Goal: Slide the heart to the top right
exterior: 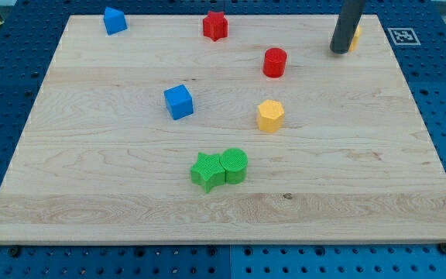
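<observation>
Heart: you see only a yellow sliver (355, 36) at the bench's (91, 209) top right, hidden behind the rod; shape unclear.
My tip (338, 51): touching that sliver's left side.
End effector: a bare rod, no jaws.
Red cylinder (275, 62): left of the tip, near.
Yellow hexagonal block (270, 115): below the tip, well apart.

A pale wooden worktop (362, 194) carries eight visible blocks: along the view's top edge a blue house-shaped block (114, 20), a red star (215, 25) and, at the view's top right, a yellow block (355, 36) largely hidden behind the dark rod. Nearer the middle lie a red cylinder (275, 62), a blue cube (178, 101) and a yellow hexagonal block (269, 115). Toward the view's bottom, a green star (206, 171) touches a green cylinder (235, 165) on its right.
</observation>
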`<state>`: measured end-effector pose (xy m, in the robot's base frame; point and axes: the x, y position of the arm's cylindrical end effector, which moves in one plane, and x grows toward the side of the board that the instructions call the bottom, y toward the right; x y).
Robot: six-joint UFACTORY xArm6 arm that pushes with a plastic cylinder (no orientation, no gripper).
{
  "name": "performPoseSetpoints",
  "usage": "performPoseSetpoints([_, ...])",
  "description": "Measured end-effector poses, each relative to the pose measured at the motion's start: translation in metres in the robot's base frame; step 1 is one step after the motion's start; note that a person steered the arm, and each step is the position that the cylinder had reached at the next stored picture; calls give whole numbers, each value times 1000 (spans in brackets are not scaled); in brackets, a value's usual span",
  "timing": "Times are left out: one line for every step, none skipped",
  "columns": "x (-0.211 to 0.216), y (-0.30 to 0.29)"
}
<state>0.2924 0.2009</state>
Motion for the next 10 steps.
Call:
performPoseSetpoints([17, 9])
performPoseSetpoints([21, 12])
performPoseSetpoints([21, 28])
performPoseSetpoints([12, 32])
performPoseSetpoints([10, 28])
performPoseSetpoints([3, 25])
performPoseSetpoints([-14, 25])
performPoseSetpoints([-22, 25])
performPoseSetpoints([-22, 25])
performPoseSetpoints([-27, 25])
